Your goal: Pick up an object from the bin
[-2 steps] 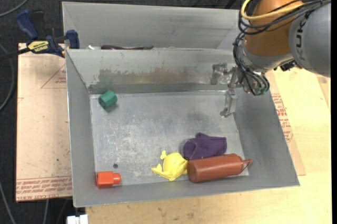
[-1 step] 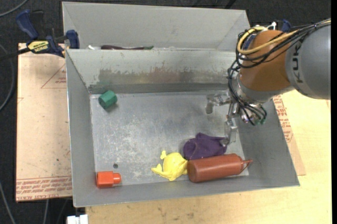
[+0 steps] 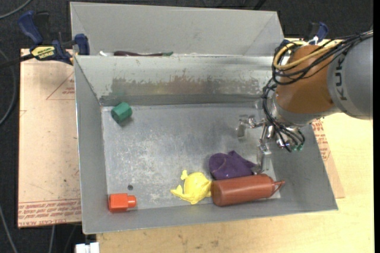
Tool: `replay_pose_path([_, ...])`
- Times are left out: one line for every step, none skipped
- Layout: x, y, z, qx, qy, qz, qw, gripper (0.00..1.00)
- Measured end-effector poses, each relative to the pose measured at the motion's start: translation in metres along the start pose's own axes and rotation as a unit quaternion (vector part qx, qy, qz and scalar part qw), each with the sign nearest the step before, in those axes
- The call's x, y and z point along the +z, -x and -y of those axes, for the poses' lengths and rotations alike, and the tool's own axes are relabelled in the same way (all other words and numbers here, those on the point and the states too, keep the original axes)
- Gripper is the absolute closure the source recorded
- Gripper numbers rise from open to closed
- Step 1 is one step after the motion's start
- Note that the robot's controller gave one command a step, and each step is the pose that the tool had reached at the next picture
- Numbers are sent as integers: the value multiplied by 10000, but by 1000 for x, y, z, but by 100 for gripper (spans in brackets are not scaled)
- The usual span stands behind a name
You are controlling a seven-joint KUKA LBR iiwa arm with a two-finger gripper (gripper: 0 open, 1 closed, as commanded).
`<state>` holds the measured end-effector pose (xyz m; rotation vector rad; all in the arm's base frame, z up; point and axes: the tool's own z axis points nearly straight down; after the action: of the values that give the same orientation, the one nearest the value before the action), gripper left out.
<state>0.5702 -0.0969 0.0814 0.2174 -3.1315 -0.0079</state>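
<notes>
My gripper (image 3: 254,140) hangs at the right side of the bin, low over the floor, just above and to the right of a purple lump (image 3: 228,165). Its two metal fingers stand apart, open, one fingertip (image 3: 243,126) to the upper left and the other near the purple lump's right edge. Nothing sits between them. A reddish-brown bottle (image 3: 246,190) lies on its side along the front wall, its nozzle pointing right, directly below the gripper. A yellow rubber toy (image 3: 193,187) rests against the bottle's left end.
A green block (image 3: 122,112) lies at the back left of the bin and an orange block (image 3: 122,202) in the front left corner. Bare bin floor stretches across the middle and left. The arm with its orange cover reaches in over the right wall.
</notes>
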Motion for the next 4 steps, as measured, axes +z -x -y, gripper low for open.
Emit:
replay_pose_path([-25, -22, -18, 78, -45, 67, 9999, 0])
replay_pose_path([1, 74, -29, 562, 5, 38, 9984, 100])
replay_pose_path([1, 72, -29, 558, 2, 17, 9984, 0])
replay_pose_path([1, 72, -29, 557, 2, 17, 9984, 0])
